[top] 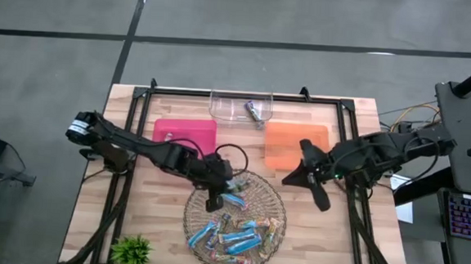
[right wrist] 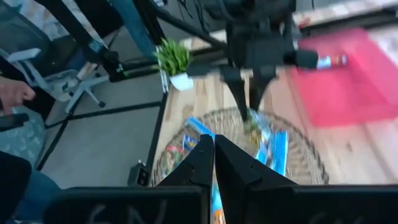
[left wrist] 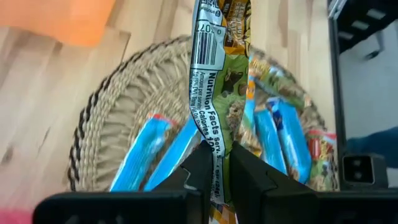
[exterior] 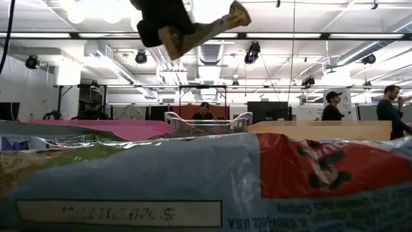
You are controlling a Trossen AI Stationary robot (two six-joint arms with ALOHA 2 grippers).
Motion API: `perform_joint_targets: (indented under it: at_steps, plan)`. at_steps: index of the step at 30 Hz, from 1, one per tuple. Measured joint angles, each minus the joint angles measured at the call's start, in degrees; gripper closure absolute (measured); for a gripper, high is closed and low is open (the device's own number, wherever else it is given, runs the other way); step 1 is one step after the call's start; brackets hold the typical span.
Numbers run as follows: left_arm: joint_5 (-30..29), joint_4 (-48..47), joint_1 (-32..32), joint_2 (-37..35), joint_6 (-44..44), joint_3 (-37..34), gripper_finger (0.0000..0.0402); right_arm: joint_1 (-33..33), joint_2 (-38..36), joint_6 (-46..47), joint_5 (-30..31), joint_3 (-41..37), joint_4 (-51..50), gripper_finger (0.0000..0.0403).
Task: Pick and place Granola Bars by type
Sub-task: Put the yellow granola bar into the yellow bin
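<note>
Several granola bars, mostly in blue wrappers (top: pixel 233 234), lie in a round wicker basket (top: pixel 274 201) at the table's near middle. Above the basket, my left gripper (top: pixel 213 201) is shut on one granola bar in a green and yellow wrapper (left wrist: pixel 217 81); the low view also shows this bar (exterior: pixel 209 27). To the basket's right, above the table, my right gripper (right wrist: pixel 213 152) hangs shut with nothing in it. My left gripper pinches one end of the bar's wrapper (left wrist: pixel 216 163) between its two fingers. The fingers slant down from the table's left, and the bar sticks out crosswise to them, rising toward the right. It is lifted clear of the basket and the bars below.
A pink tray (top: pixel 185 133) and an orange tray (top: pixel 296 144) lie at the far side, with a clear container (top: pixel 229 107) holding one bar (top: pixel 256 110) behind them. A small green plant (top: pixel 132 248) stands at the near left. A wrapper (exterior: pixel 193 180) fills the low view's foreground.
</note>
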Motion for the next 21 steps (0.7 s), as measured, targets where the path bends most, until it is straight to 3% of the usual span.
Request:
perform_joint_targets:
  at_steps: [12,21]
  plan:
    - [0.0,10.1,6.8,0.0,0.1,1.2,0.0374,0.0,0.0,-4.6,0.5,6.1,-0.9,0.0394]
    - [0.0,10.5,11.9,1.0,1.0,6.2,0.0374,0.0,0.0,-4.6,1.0,6.3,-1.0,0.0394]
